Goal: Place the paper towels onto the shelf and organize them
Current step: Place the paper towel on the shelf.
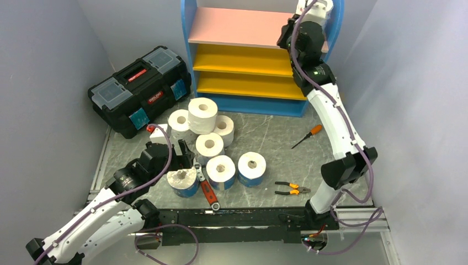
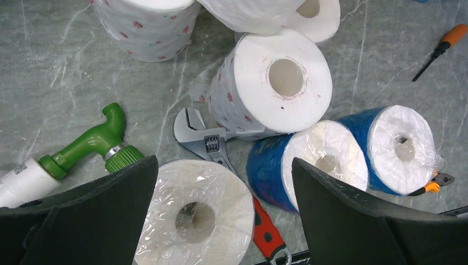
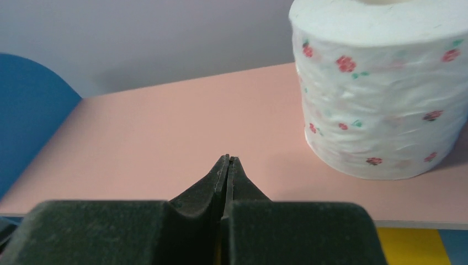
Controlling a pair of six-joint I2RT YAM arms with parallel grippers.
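The right hand (image 3: 226, 161) is clenched with nothing between its fingers. It hangs low over the pink top board (image 3: 165, 132) of the shelf (image 1: 259, 105). One flowered roll (image 3: 381, 94) stands upright on this board, just beside the hand and apart from it. The left hand (image 2: 223, 165) is released wide above a wrapped roll (image 2: 193, 215), which stands on the surface (image 1: 265, 138). The other rolls (image 1: 209, 146) are gathered close by, in front of the shelf. A wrench (image 2: 204, 142) lies just beside the wrapped roll.

Black toolbox (image 1: 139, 88), screwdriver (image 1: 307, 136), pliers (image 1: 291, 189), wrench (image 2: 204, 143) and green tap (image 2: 88, 146) lie scattered
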